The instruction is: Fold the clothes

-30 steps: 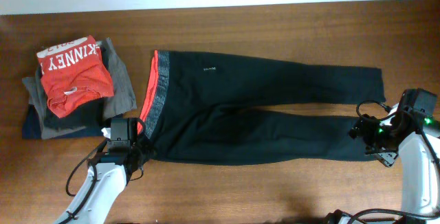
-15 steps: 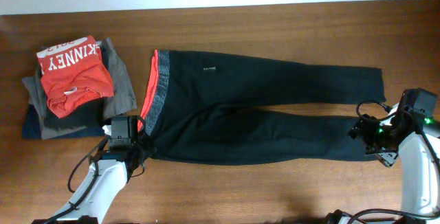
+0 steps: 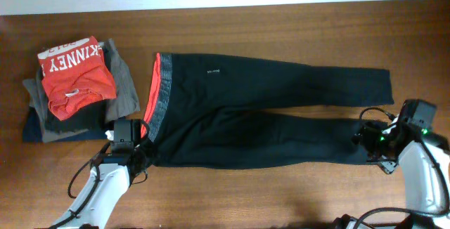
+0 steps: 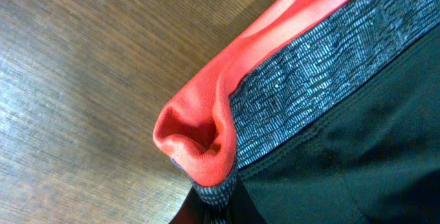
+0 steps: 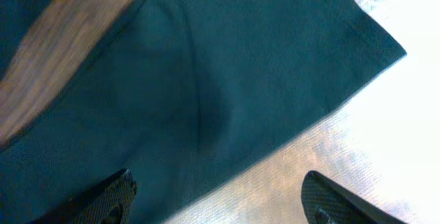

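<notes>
One pants (image 3: 211, 123) pair: left jaws pinch waistband (image 4: 323, 66), right jaws hover open above leg edge near cuff (image 5: 330, 52).

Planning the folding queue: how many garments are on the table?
5: black pants spread across the middle; red T-shirt, black garment, grey garment and navy garment stacked at left. More may hide underneath.

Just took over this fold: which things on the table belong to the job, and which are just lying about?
Job: long black pants with grey, red-orange-edged waistband.
Lying about: red T-shirt with white lettering; black, grey and navy folded garments beneath it.
</notes>
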{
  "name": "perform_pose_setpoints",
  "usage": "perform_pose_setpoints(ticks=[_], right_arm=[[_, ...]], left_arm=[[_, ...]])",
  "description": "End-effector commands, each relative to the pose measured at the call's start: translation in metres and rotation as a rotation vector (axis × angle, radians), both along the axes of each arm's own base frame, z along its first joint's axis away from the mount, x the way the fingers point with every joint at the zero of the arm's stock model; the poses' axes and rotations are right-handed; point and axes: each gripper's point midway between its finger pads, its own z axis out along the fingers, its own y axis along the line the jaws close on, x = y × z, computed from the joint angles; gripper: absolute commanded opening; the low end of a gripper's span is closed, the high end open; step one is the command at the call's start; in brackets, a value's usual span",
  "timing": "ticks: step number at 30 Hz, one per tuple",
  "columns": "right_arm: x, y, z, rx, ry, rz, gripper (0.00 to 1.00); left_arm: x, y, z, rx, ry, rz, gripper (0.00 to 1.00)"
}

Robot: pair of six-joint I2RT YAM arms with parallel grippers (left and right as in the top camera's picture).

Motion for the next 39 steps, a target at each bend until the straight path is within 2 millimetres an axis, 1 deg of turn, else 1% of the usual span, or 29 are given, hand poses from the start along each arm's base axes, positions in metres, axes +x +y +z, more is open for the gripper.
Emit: perform_pose_setpoints(ticks=[1,6,11,14,17,19,21,22,23,25,26,29,32,35,39], right_arm=[[-0.014,-0.011,-0.026,0.005,0.03,-0.122,0.81],[-0.026,-0.031,-0.051,0.01,0.026,-0.237,0.8],[-0.027,-0.042,-0.062,0.016,0.034,-0.275,0.79],[-0.025,-0.045,-0.07,0.016,0.041,-0.276,0.75],[-0.023,-0.047,-0.08,0.023,0.052,-0.276,0.68],[-0.023,-0.047,-0.086,0.031,0.065,-0.276,0.59],[-0.023,-0.047,-0.09,0.034,0.07,-0.276,0.47],[-0.023,-0.047,-0.091,0.036,0.072,-0.276,0.36],[-0.023,-0.047,-0.09,0.035,0.069,-0.276,0.23],[-0.022,-0.047,-0.09,0.037,0.065,-0.275,0.07],[-0.021,-0.046,-0.089,0.04,0.062,-0.274,0.04],[-0.016,-0.042,-0.082,0.065,0.03,-0.267,0.04],[-0.008,-0.041,-0.065,0.095,-0.014,-0.264,0.04],[-0.003,-0.049,-0.028,0.096,-0.053,-0.279,0.04],[-0.006,-0.059,0.016,0.073,-0.084,-0.308,0.04]], left_arm=[[-0.022,0.005,-0.012,0.028,0.088,-0.015,0.0],[-0.027,0.005,-0.013,0.03,0.108,-0.014,0.0],[-0.025,0.005,-0.012,0.03,0.1,-0.014,0.01],[-0.025,0.005,-0.012,0.029,0.1,-0.014,0.0],[-0.025,0.005,-0.012,0.03,0.101,-0.014,0.0],[-0.025,0.005,-0.012,0.03,0.101,-0.014,0.0],[-0.025,0.005,-0.012,0.029,0.101,-0.014,0.0],[-0.025,0.005,-0.012,0.029,0.1,-0.014,0.01],[-0.025,0.005,-0.012,0.027,0.1,-0.015,0.01],[-0.024,0.005,-0.012,0.027,0.099,-0.015,0.01],[-0.024,0.005,-0.011,0.027,0.097,-0.016,0.01],[-0.02,0.005,-0.007,0.028,0.092,-0.017,0.01],[-0.015,0.005,0.005,0.042,0.082,-0.063,0.01],[-0.013,0.005,0.027,0.047,0.075,-0.078,0.01],[-0.015,0.005,0.052,0.048,0.045,-0.077,0.01]])
